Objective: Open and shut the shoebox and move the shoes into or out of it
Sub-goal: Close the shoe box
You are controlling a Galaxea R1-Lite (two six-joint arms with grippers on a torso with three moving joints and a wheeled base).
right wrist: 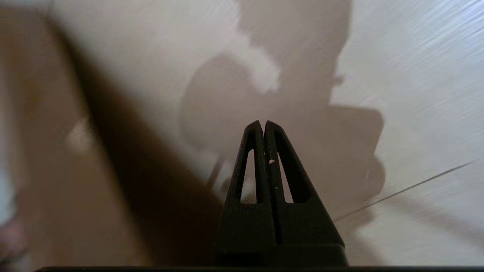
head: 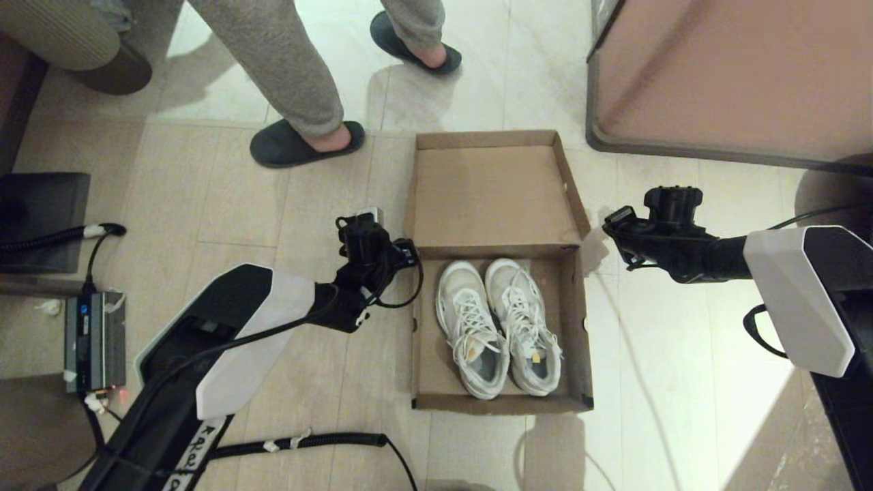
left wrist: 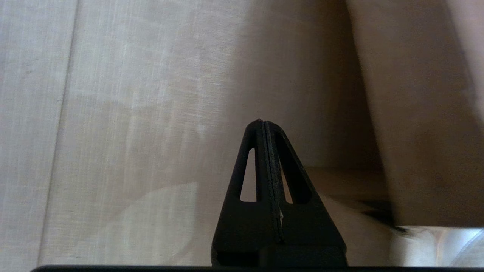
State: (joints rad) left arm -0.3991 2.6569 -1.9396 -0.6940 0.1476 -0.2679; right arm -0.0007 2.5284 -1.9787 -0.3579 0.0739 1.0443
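With both jaws pressed shut and empty, you have the open shoebox point(head: 571, 320) and shoes point(head: 498, 327) lying between the left gripper point(head: 360, 228) and right gripper point(head: 617, 225), long axis running away from you, left slightly nearer.

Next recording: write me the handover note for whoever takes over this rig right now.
Left gripper: shut, empty, beside the shoebox's left wall.
Right gripper: shut, empty, over the floor off the box's right side.
Shoebox: on the floor, lid folded fully back and lying flat.
Shoes: both white sneakers side by side inside the box.
Done: box is open.
Left: either lift the shoes out, or close the lid if they just went in; the pictures do not say which.
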